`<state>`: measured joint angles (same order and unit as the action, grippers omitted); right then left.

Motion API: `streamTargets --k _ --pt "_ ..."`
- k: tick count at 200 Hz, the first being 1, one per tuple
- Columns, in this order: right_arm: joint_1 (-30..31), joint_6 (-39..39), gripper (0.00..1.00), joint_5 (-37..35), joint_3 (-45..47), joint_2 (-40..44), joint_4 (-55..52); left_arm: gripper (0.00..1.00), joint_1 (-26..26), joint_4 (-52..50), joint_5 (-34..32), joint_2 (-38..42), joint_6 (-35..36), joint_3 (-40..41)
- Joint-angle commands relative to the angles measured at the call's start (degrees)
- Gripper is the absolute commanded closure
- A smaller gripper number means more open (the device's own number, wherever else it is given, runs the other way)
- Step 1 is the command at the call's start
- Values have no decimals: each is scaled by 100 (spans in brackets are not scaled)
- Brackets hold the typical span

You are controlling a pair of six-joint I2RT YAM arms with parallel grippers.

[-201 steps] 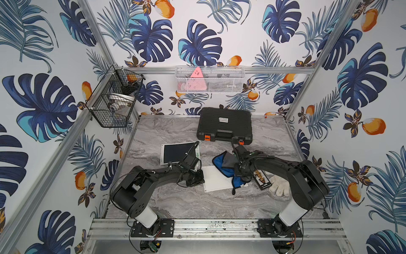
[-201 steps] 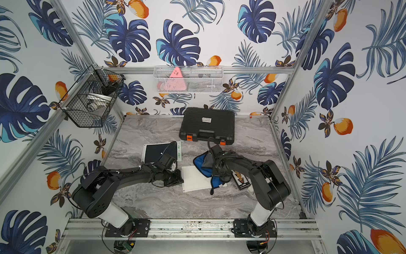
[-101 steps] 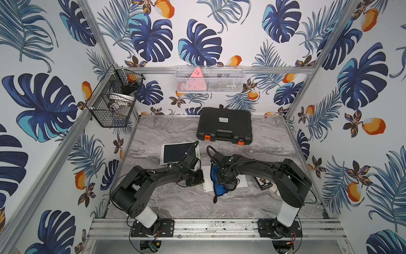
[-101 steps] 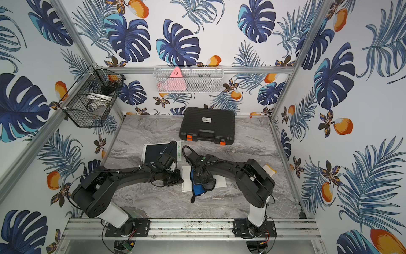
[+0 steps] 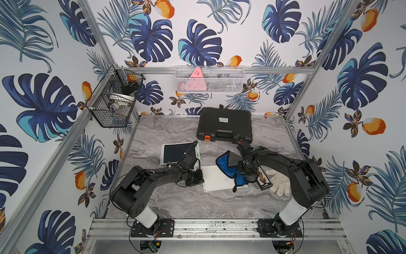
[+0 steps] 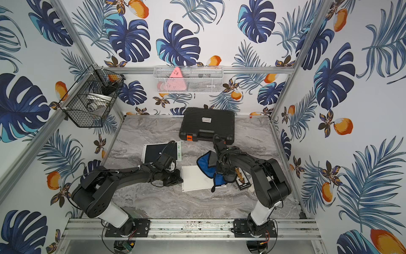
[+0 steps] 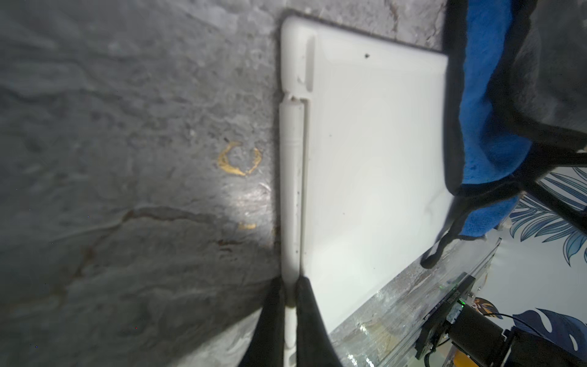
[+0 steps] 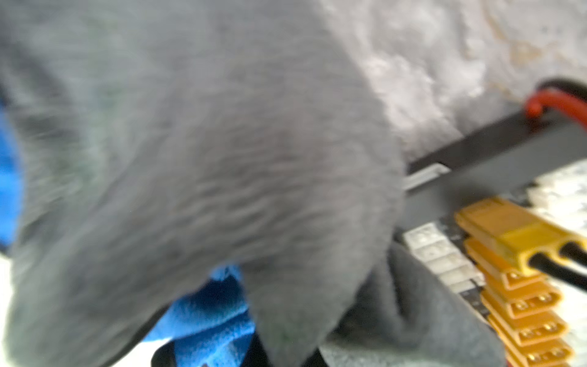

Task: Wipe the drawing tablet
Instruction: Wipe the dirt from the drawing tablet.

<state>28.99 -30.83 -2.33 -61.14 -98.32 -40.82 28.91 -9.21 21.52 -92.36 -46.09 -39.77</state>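
Two wall baskets: mesh basket (image 5: 228,86) holding pink triangle (image 5: 196,80), wire basket (image 5: 105,118) holding perhaps dishes (image 5: 119,101). Left hand (image 7: 290,300) clamped on drawing tablet (image 5: 217,178), right hand (image 5: 246,174) on cloth (image 5: 225,163).

No writing here can be read.
The white label (image 5: 223,120) on the black case (image 5: 224,132) carries print too small to make out, and the white lettering on the black board (image 5: 262,179) beside the glove (image 5: 279,182) is too blurred to read.

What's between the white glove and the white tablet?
A black board with yellow plugs, and the blue cloth in the right gripper; both top views show it.
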Motion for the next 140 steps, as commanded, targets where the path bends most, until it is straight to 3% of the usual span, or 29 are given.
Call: streamTargets --k 1,58,83,140 --pt "415 -34 100 37 -338 -300 14 92 -50 -1964 -1762 -206 216 232" --pt "1793 -131 100 611 -2076 -1722 108 92 -54 -1692 -1590 -94 318 319" --pt "1877 -306 100 995 -2489 -2130 283 93 -66 -1672 -1546 -94 348 346" --pt "1694 -176 100 745 -2518 -2015 178 93 -94 -1702 -1545 14 378 417"
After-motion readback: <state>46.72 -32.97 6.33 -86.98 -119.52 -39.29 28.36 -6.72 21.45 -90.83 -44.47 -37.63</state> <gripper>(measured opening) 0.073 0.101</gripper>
